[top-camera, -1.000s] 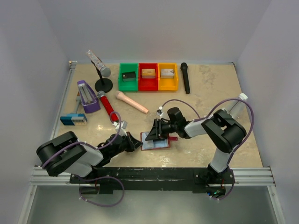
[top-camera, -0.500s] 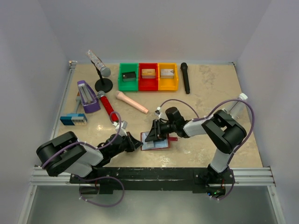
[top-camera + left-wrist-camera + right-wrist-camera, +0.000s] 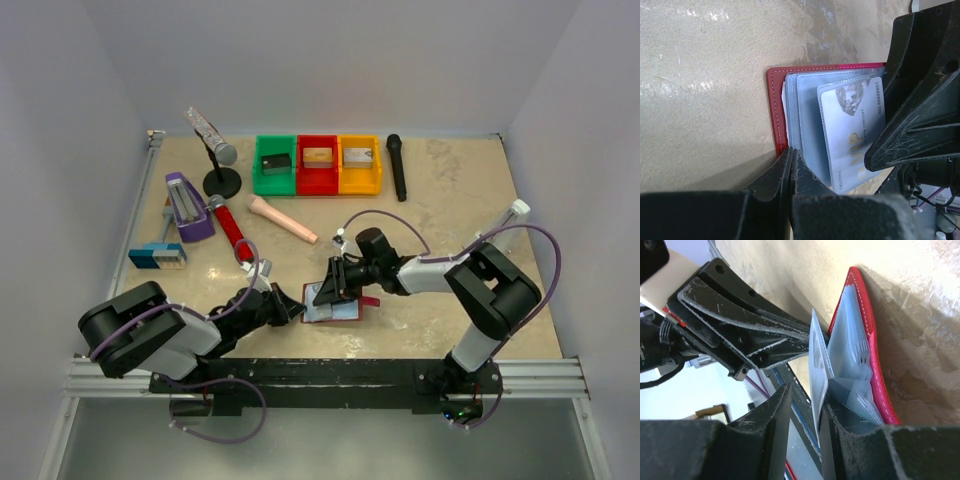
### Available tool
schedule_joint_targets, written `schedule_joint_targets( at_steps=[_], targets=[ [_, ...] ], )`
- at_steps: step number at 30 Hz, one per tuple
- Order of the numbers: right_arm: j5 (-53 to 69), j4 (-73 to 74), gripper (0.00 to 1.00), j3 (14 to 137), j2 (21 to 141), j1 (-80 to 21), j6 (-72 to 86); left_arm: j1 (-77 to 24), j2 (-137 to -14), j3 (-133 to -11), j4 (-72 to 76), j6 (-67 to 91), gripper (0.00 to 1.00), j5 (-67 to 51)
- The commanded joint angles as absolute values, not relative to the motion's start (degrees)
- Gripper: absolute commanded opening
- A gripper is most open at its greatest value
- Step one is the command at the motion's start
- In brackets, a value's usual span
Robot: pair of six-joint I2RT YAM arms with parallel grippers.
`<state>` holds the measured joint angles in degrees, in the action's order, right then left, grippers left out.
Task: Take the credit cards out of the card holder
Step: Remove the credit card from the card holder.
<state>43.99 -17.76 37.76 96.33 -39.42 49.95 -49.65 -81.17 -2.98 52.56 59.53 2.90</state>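
Two arms meet at the near middle of the beige marbled table [image 3: 450,210], and we tag both at the dark red folding card holder with pale blue-grey clear pockets [image 3: 340,310]. The holder lies open on the table, well apart from the green, red and yellow plastic bins [image 3: 318,165] at the far edge.

The left gripper [image 3: 790,157] has its black jaws pressed tight together, tips at the holder's red edge. We cannot tell if the cover is nipped between them.

The right gripper [image 3: 807,399] is on the opposite side, jaws narrowly apart. A thin pale leaf stands edge-on between them. Light shows between one finger and the leaf, so we see no clamp on it. We cannot tell whether that leaf is a card or a pocket.

One pale grey-silver credit card marked VIP [image 3: 850,135] stands raised off the pocket stack, partly hidden by the right gripper. Whether it sits inside the top pocket or out of it, we cannot tell.
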Motion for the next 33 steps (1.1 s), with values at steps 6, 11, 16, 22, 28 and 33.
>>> schedule_joint_targets(
  at_steps=[6,11,16,22,28,33],
  targets=[
    [43.95,-13.8,0.31,39.02,92.64,-38.94,46.85,-50.1,-83.32,1.67,51.32,59.85,0.0,4.57],
    [43.68,-12.66,0.31,39.02,92.2,-38.67,46.14,-50.1,-84.11,1.93,52.21,60.03,0.0,4.57],
    [43.42,-12.13,0.31,38.85,92.02,-38.32,45.62,-50.1,-84.46,2.28,52.82,60.12,0.0,4.48],
    [43.51,-11.78,0.3,38.5,91.41,-37.53,45.09,-50.1,-84.46,2.46,53.17,60.21,0.0,4.66],
    [43.59,-10.99,0.3,38.5,90.53,-36.92,44.65,-50.1,-84.64,2.37,53.26,60.21,0.0,4.75],
    [43.68,-10.72,0.3,38.15,90.17,-36.39,44.38,-50.1,-84.9,2.37,53.35,60.21,0.0,4.75]
  ],
)
